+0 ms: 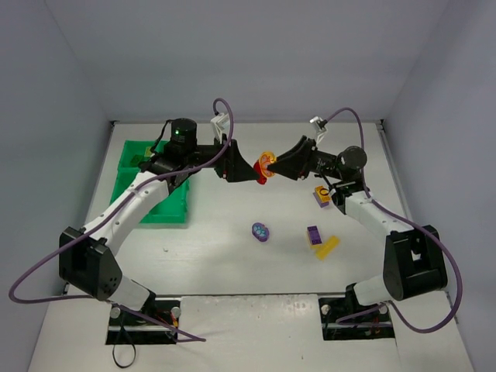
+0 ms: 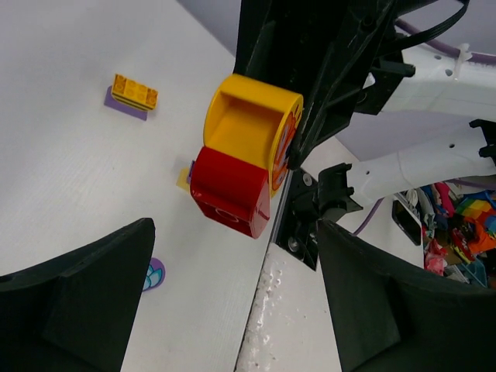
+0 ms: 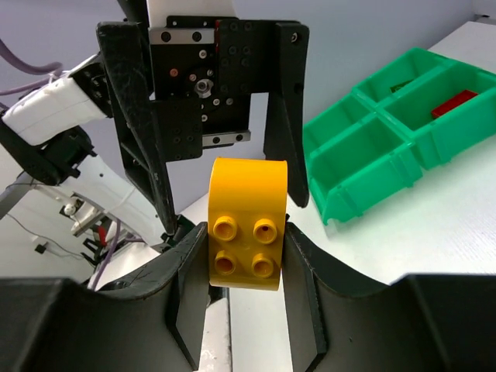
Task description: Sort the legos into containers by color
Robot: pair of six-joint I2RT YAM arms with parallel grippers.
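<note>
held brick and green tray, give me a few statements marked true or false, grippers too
1. The right gripper is shut on a yellow brick. True.
2. The left gripper also clamps that brick. False: it is open, and its fingers stand wide apart in front of the brick.
3. A red brick is joined to the yellow one. True.
4. Every compartment of the green tray is empty. False: a red piece lies in one of them.
5. The purple oval piece is in the tray. False: it lies on the table, right of the tray.
</note>
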